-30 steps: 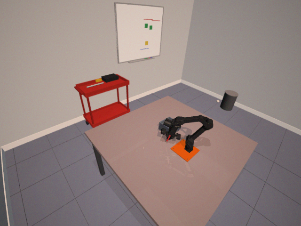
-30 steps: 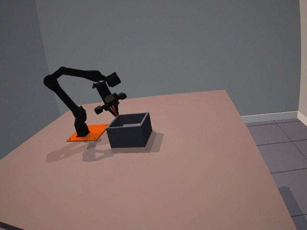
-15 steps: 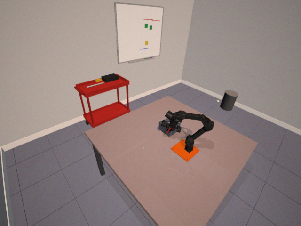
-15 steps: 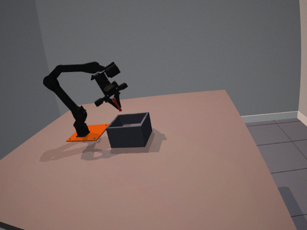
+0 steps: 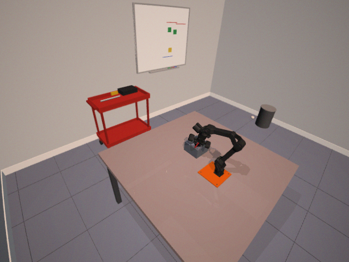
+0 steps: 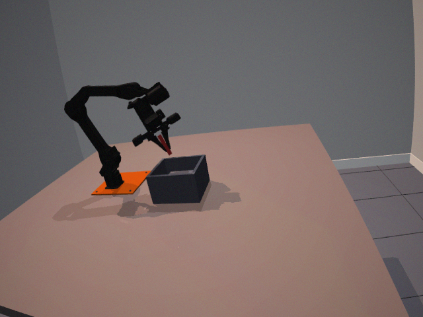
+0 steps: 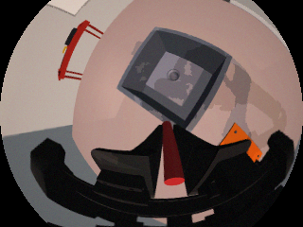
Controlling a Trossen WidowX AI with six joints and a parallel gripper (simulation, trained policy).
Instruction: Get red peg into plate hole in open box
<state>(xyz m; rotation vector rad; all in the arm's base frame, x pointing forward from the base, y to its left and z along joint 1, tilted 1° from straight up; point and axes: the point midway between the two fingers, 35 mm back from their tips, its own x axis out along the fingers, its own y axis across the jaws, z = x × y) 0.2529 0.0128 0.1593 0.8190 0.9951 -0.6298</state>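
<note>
A black parallel-jaw gripper (image 5: 198,143) (image 6: 168,150) (image 7: 168,128) pinches a slim red cylindrical peg (image 5: 196,145) (image 6: 164,144) (image 7: 172,153) between its fingertips, above the table. The peg leans, its lower end poking slightly past the tips. Below the gripper, and ahead of it in the wrist view, sits an open dark grey square box (image 5: 196,153) (image 6: 173,189) (image 7: 128,88). On the box's floor, a paler plate (image 6: 180,171) (image 7: 158,83) has one round hole (image 7: 173,75) near its middle. The peg is outside the hole and above the rim.

The step in hand seems to be lining up. Done well, it would carry the peg over the hole, turn the wrist until the peg stands upright, and only then lower it slowly, keeping the wide finger mounts off the walls. Descending at this tilt could catch the rim or jam the peg at the hole's edge.

Relative to one second ago, the gripper (image 5: 197,146) (image 6: 168,150) (image 7: 168,128) and red peg (image 5: 196,145) (image 6: 164,144) (image 7: 173,158) are displaced toward the worktop's (image 5: 169,197) (image 6: 222,255) (image 7: 104,113) far corner, as seen from the top view. There, the peg now overlaps the box (image 5: 191,151) (image 6: 174,189) (image 7: 136,58); previously it showed on the near-corner side. In the exterior view, both sit higher and nearer the worktop's right edge. The arm's shadow (image 6: 223,197) extends farther toward that edge.
</note>
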